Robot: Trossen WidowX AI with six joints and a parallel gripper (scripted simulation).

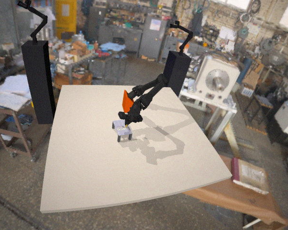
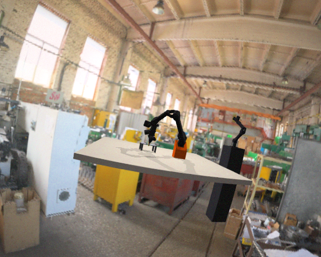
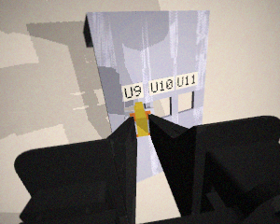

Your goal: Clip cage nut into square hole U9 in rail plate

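One yellow cage nut with orange edges [image 1: 126, 125] [image 3: 141, 120], gripped in one black two-fingered pincer [image 1: 126, 122] [image 2: 149, 142] [image 3: 141, 120], at the U9 position; whether its wings are through the hole, cannot tell. One grey-lilac rectangular rail plate [image 1: 123, 130] [image 3: 135, 56] on dark legs, three labels, U9, U10, U11, legible only in the wrist view; one pale counter [image 1: 89, 173] [image 2: 155, 166] beneath. Black pedestals: two in the top view, one in the exterior.

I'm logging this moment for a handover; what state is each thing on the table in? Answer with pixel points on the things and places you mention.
Gripper [image 1: 126, 124] [image 2: 149, 142] [image 3: 141, 120]: shut on the cage nut, pointing down.
Cage nut [image 3: 141, 126]: gripped, at the U9 hole; whether clipped, cannot tell.
Rail plate [image 1: 123, 132] [image 3: 126, 35]: raised on legs, labels up.
U10 hole [image 3: 166, 106]: unfilled.
U11 hole [image 3: 186, 102]: unfilled.
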